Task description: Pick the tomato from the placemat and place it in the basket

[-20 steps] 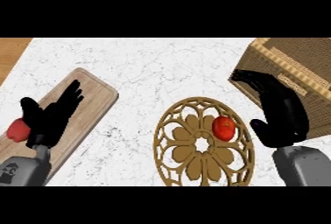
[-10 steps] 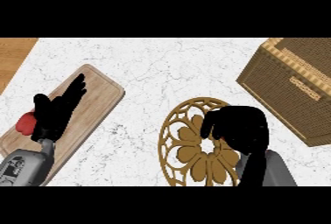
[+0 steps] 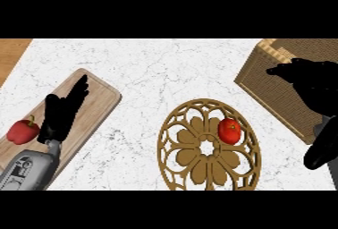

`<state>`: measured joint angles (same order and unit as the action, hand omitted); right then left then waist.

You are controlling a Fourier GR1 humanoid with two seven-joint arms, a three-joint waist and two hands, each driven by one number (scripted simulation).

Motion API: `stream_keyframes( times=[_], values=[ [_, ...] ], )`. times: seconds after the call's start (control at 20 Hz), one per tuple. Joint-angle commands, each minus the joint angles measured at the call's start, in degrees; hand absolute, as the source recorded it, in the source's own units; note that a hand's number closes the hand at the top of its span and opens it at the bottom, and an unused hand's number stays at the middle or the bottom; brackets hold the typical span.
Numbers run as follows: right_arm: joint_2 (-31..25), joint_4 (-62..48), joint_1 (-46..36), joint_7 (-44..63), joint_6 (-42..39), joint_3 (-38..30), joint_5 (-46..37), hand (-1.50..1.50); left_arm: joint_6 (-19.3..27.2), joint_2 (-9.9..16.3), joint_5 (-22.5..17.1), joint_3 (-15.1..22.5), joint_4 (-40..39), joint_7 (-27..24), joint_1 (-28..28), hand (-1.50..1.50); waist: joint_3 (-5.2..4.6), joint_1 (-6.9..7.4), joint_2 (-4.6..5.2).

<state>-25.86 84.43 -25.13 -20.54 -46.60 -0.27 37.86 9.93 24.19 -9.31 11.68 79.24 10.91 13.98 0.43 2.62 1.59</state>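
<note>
The tomato (image 3: 229, 130) lies ungrasped on the round placemat (image 3: 173, 147), since the right hand (image 3: 315, 91), apparently empty with fingers loosely curled, hovers over the wicker basket (image 3: 264, 80) at far right, while the open left hand (image 3: 63, 112) rests at left.

Tomato (image 3: 229, 130) on placemat (image 3: 177, 154), right hand (image 3: 317, 87) over basket (image 3: 267, 85) — left hand (image 3: 63, 112) open

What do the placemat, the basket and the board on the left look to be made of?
The placemat looks like carved wood or bamboo: brown openwork with a matte finish. The basket looks woven, likely wicker, from its fine tan weave and lighter rim. The cutting board looks like pale wood, with visible grain and rounded corners.
</note>
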Motion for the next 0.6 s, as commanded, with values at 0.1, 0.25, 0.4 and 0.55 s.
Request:
stream_keyframes(
  times=[0.1, 0.25, 0.4, 0.55],
  values=[
    [-9.02, 0.32, -6.20, -6.17, -15.08, -2.28, -9.67, -1.50, -0.24, -1.00, 0.29, 0.79, -0.14, 0.03, 1.13, 0.00, 0.19, 1.36, 0.46],
    [-11.15, 1.12, -7.84, -5.19, -18.26, -0.54, -11.28, -1.50, 0.08, -0.94, 0.81, 1.06, 0.51, 0.86, 1.91, 0.00, 0.28, 2.58, 0.52],
    [-11.88, 3.00, -7.21, -6.29, -21.04, 0.31, -11.69, -1.50, -0.06, -0.69, 0.71, 0.24, -0.70, 0.33, 2.64, 0.00, 0.31, 1.69, 0.69],
    [-12.10, 2.95, -7.40, -6.39, -21.63, 1.01, -12.41, -1.50, -0.06, -0.83, 0.65, 0.03, -1.11, 0.41, 2.94, 0.00, 0.29, 2.01, 0.83]
  ],
)
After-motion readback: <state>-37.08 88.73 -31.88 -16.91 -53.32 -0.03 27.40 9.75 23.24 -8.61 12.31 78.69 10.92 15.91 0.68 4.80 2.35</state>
